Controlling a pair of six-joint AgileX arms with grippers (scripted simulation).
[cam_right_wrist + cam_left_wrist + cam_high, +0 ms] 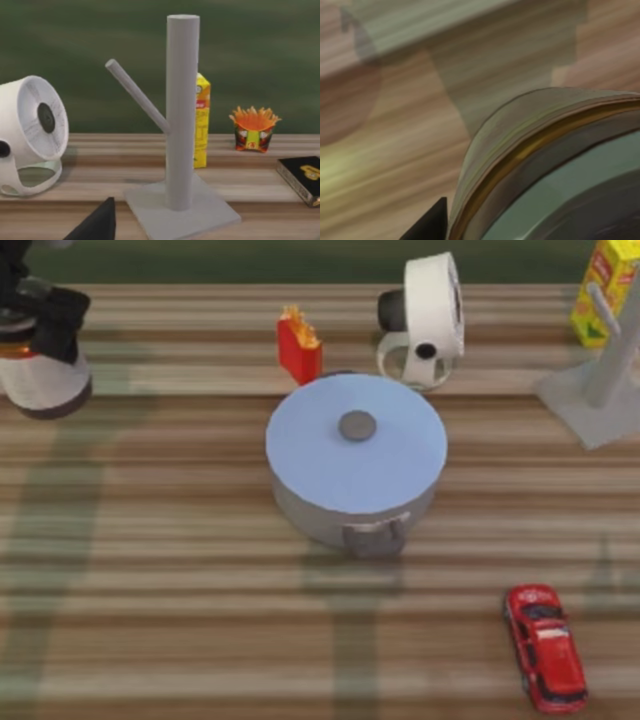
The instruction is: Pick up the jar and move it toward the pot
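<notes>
Left gripper (35, 315) sat at the far-left edge of the table (150, 540) in the top view, clenched round the jar (40, 375) from above. Jar was off the wood, its shadow cast below and beside it. White label, orange band and dark contents showed under the black fingers. Left wrist view was filled w/ the jar (545, 165) up close: lid rim, orange band, label edge, plus a dark fingertip (427, 225) beside it and the striped tabletop behind.

Pot (355, 460) stood mid-table, well apart from the jar and to its right, pale blue lid on, grey knob centred, handle facing the near edge.

Right arm wasn't seen in the top view; only a dark finger corner (95, 222) showed in the right wrist view, so can't tell whether that gripper was open or closed.

Other items: red fries box (298, 343) just behind the pot, white fan (425, 320) behind-right, grey peg stand (600, 380) at far right w/ yellow carton (605, 290) behind it, red toy car (545, 645) near-right. Right wrist view also showed a black book (302, 180).
</notes>
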